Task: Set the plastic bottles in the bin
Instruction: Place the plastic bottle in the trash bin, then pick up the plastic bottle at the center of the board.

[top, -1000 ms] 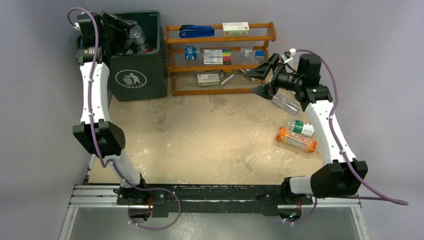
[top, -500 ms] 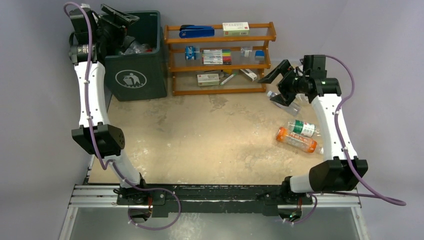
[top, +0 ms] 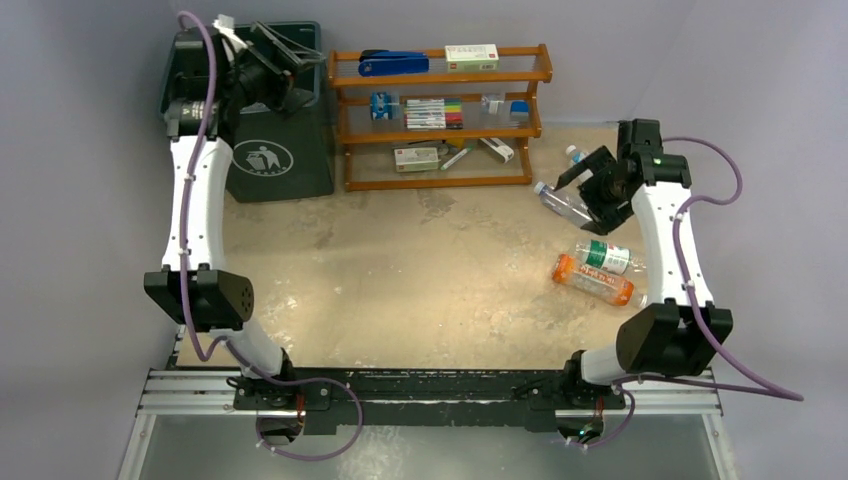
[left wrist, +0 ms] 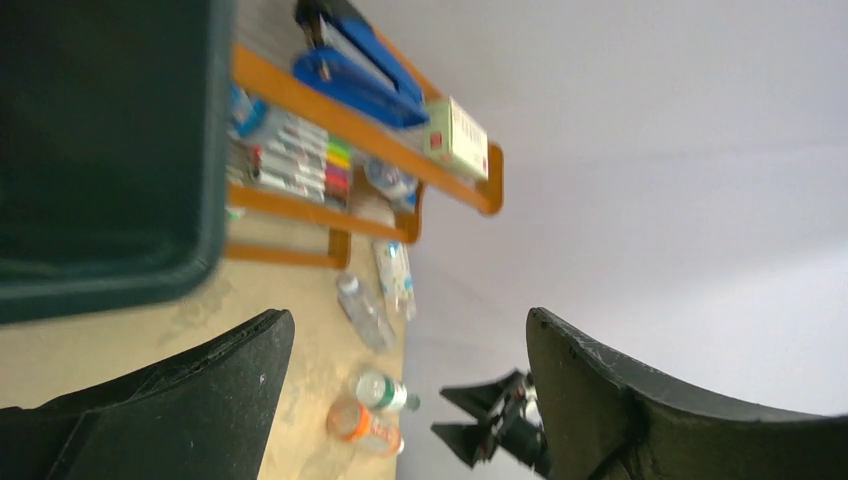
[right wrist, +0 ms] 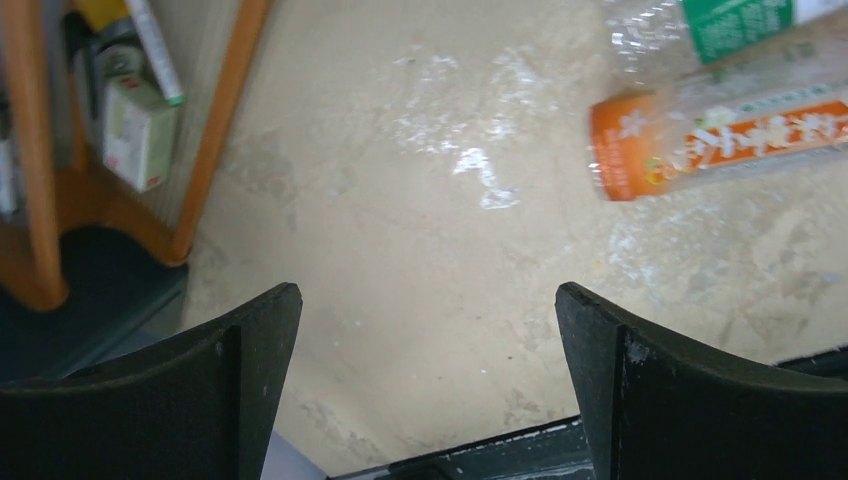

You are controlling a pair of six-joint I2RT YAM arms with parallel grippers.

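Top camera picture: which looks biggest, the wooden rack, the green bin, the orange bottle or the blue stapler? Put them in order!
1. The wooden rack, widest.
2. The green bin, though the left arm hides part of it.
3. The orange bottle and the blue stapler look about alike; I can't rank them.

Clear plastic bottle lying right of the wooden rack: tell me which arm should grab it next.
Right. The right gripper hangs open right beside the clear plastic bottle; the left gripper, open and empty, is far away, above the dark green rectangular plastic bin.
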